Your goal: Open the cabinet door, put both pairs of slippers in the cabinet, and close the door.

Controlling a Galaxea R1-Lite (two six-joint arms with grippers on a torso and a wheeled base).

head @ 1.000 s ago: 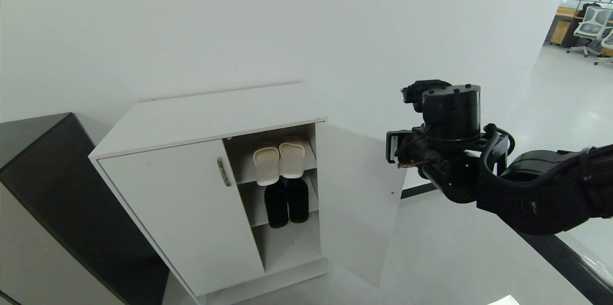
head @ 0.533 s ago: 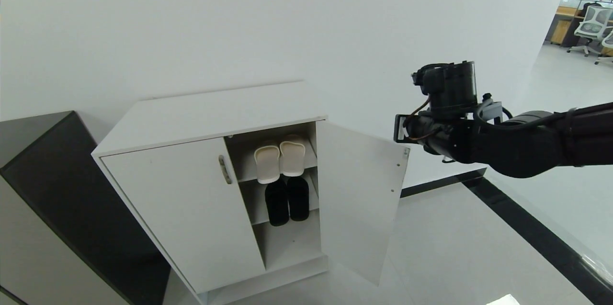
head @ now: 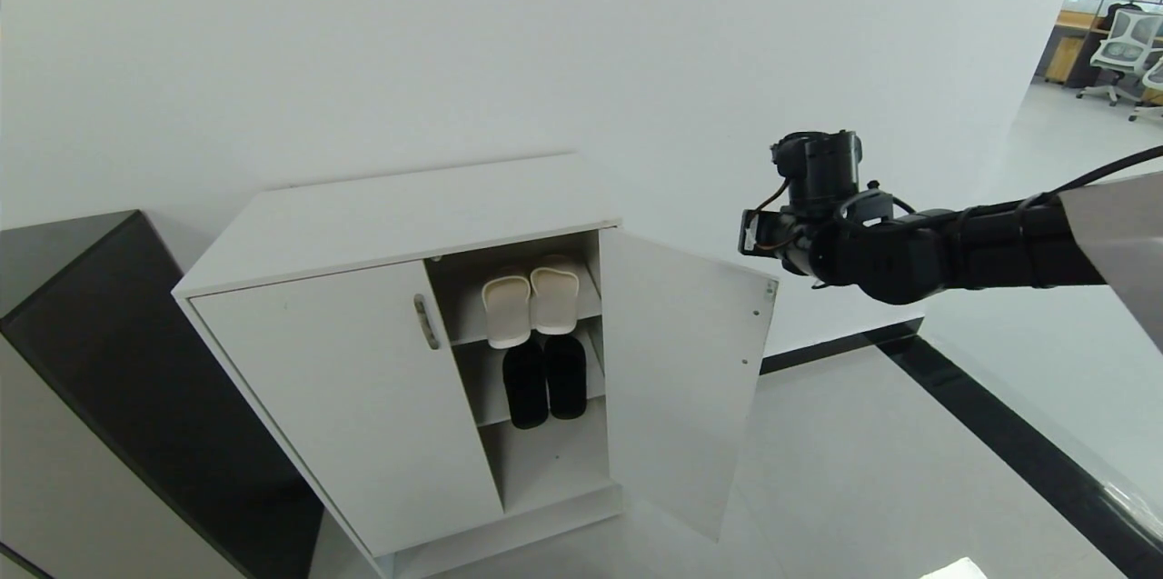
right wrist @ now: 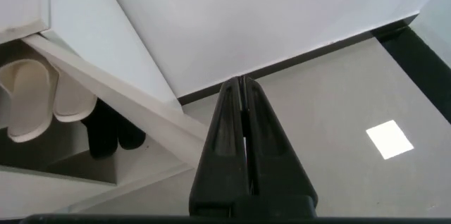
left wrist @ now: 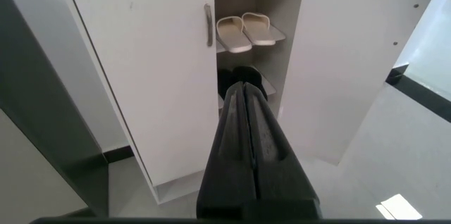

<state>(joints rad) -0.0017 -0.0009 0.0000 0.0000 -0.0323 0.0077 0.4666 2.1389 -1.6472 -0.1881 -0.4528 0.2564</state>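
Since the slippers (head: 531, 306) sit shelved, the clenched right claw (right wrist: 242, 86) hangs just right of the open door (head: 681, 379), nearest its free edge.

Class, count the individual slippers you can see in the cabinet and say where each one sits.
4. Two cream slippers lie side by side on the upper shelf; two black slippers side by side on the shelf below. More may hide behind the closed door.

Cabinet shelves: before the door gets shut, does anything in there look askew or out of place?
Nothing stands out. The white slippers lie paired on the top shelf, the black slippers paired below; the right door stands open.
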